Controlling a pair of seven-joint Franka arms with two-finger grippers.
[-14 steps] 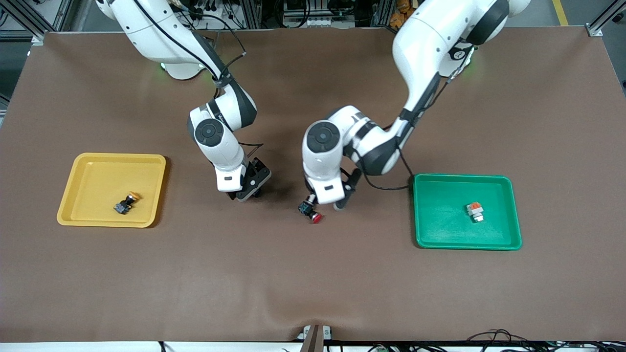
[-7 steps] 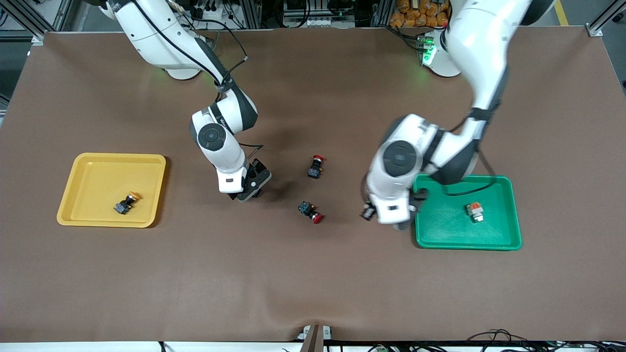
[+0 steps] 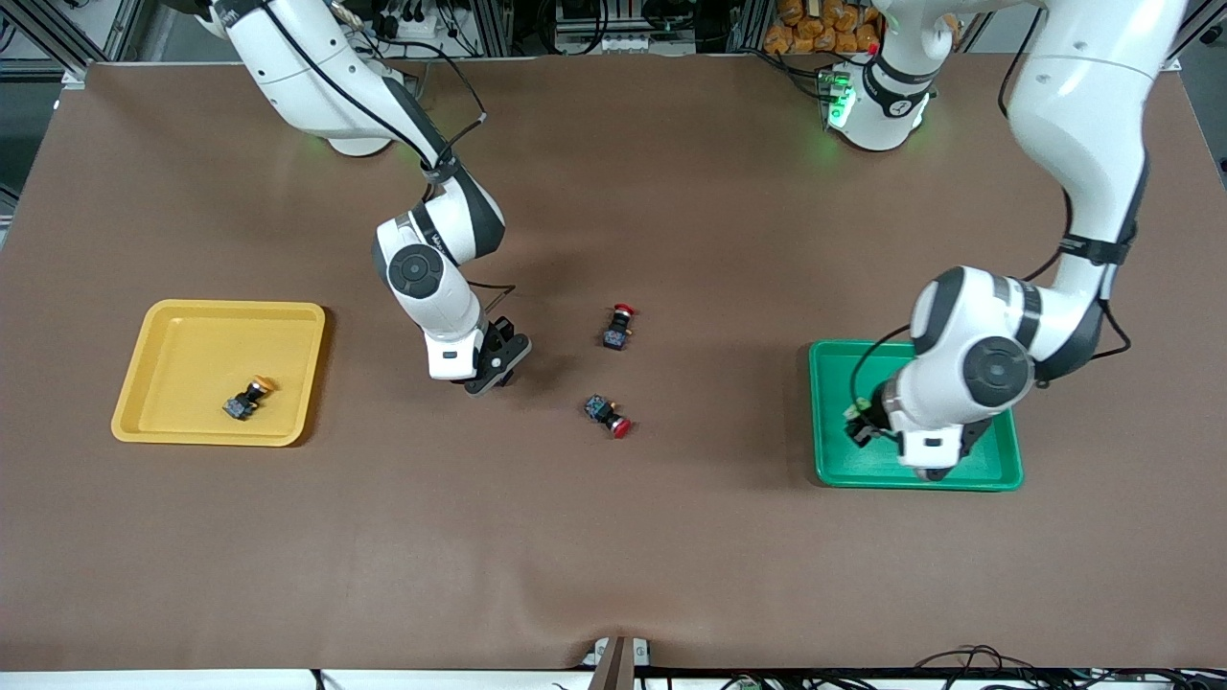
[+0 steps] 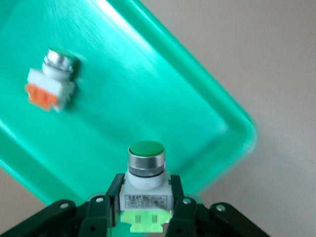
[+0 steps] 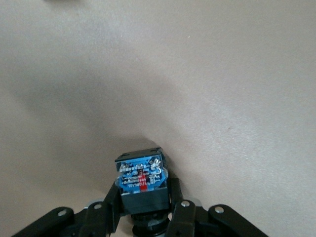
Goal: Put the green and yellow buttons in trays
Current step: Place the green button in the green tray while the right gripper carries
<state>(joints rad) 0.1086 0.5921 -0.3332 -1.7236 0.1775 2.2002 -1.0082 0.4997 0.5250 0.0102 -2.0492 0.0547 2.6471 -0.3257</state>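
Note:
My left gripper (image 3: 863, 422) (image 4: 145, 197) hangs over the green tray (image 3: 1002, 474) (image 4: 148, 89), shut on a white button with a green cap (image 4: 145, 170). A second white button with an orange base (image 4: 52, 81) lies in that tray; the arm hides it in the front view. My right gripper (image 3: 494, 369) (image 5: 143, 202) is low over the cloth, between the yellow tray (image 3: 173, 335) and the table's middle. It is shut on a button with a black-blue body (image 5: 140, 177), whose cap is hidden. A yellow-capped button (image 3: 247, 398) lies in the yellow tray.
Two red-capped buttons lie on the brown cloth in the middle of the table, one (image 3: 618, 328) farther from the front camera than the other (image 3: 608, 415). The left arm's elbow rises above the green tray.
The left arm swung from the table's middle to over the green tray, carrying the green-capped button. The right gripper stayed in place and closed on the black-blue button.

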